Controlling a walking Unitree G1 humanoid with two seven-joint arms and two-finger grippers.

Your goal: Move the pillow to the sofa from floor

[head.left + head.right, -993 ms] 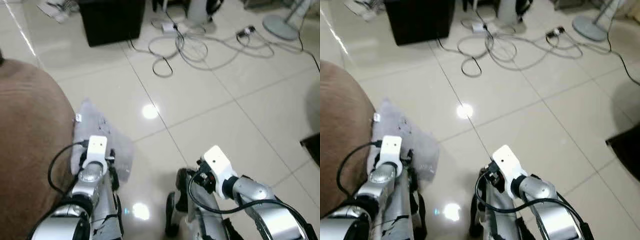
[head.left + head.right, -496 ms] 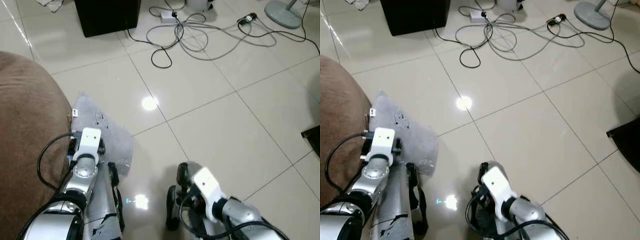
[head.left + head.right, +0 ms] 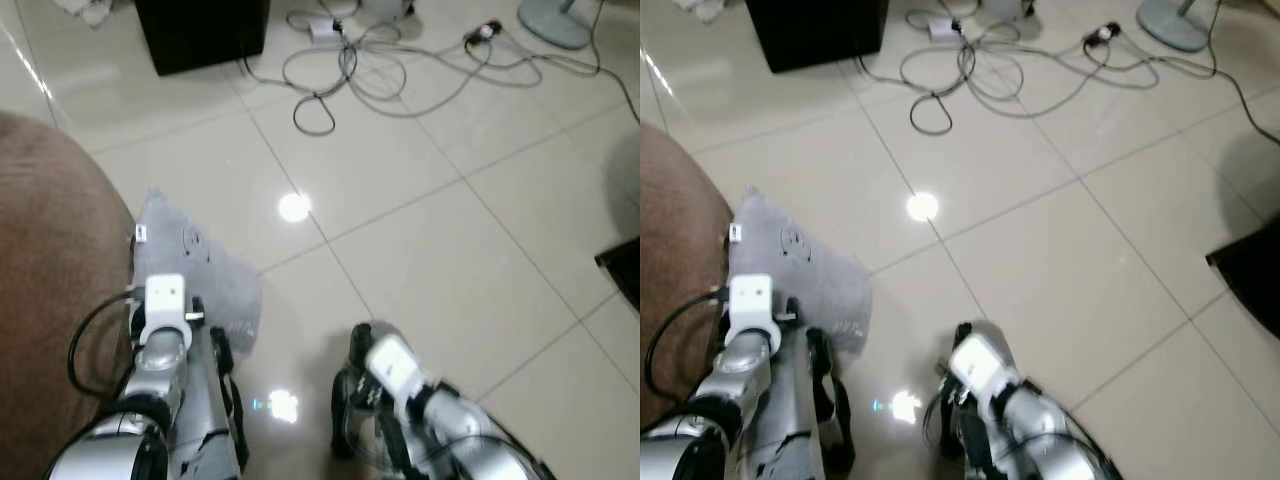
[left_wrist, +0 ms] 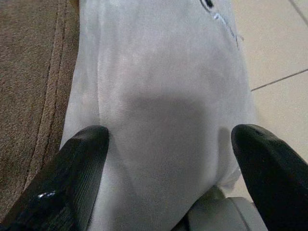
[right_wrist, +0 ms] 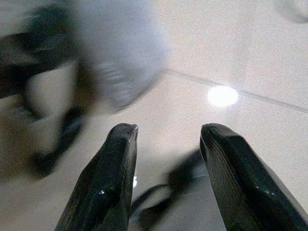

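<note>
A grey pillow (image 3: 195, 262) lies on the tiled floor, leaning against the side of the brown sofa (image 3: 50, 250) on my left. My left arm (image 3: 165, 320) reaches down over the pillow's near end. In the left wrist view the left gripper (image 4: 171, 139) is open, its two black fingers (image 4: 72, 183) spread wide on either side of the pillow (image 4: 159, 86), with the sofa fabric (image 4: 33, 72) beside it. My right arm (image 3: 400, 368) is low over the bare tiles to the pillow's right. The right gripper (image 5: 169, 132) is open with nothing between its fingers; a blurred grey pillow (image 5: 120, 53) lies beyond it.
A black box (image 3: 200, 35) stands at the back. A tangle of cables (image 3: 350, 70) spreads over the floor behind the pillow, with a fan base (image 3: 555, 20) at the back right. A dark object (image 3: 625, 270) juts in at the right edge.
My right arm has dropped lower and drawn in towards my body. The left wrist has pulled back a little over the pillow. The head camera has shifted slightly.
</note>
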